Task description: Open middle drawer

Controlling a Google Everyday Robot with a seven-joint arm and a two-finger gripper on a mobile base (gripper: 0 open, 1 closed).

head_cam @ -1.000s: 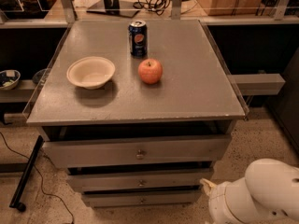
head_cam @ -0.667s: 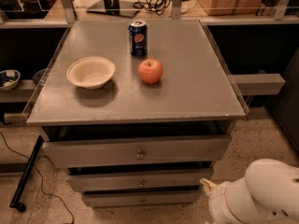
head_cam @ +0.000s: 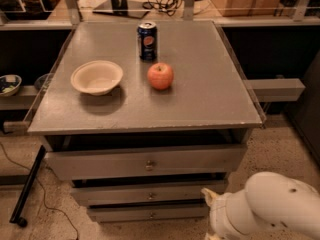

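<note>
The grey cabinet has three stacked drawers in its front. The middle drawer (head_cam: 125,194) is a long, shallow grey front with a small round metal knob (head_cam: 151,195) at its centre, and it sits pushed in. The wider top drawer (head_cam: 100,163) is above it and the narrowest bottom drawer (head_cam: 130,213) is below it. My white arm (head_cam: 272,209) comes in from the lower right. My gripper (head_cam: 209,199) is at the right end of the middle drawer's front, well right of the knob, and is mostly hidden by the arm.
On the cabinet top (head_cam: 210,99) stand a cream bowl (head_cam: 96,77), a red apple (head_cam: 160,76) and a blue soda can (head_cam: 147,40). A black stand leg (head_cam: 27,189) and a cable lie on the floor at left. Grey shelves flank the cabinet.
</note>
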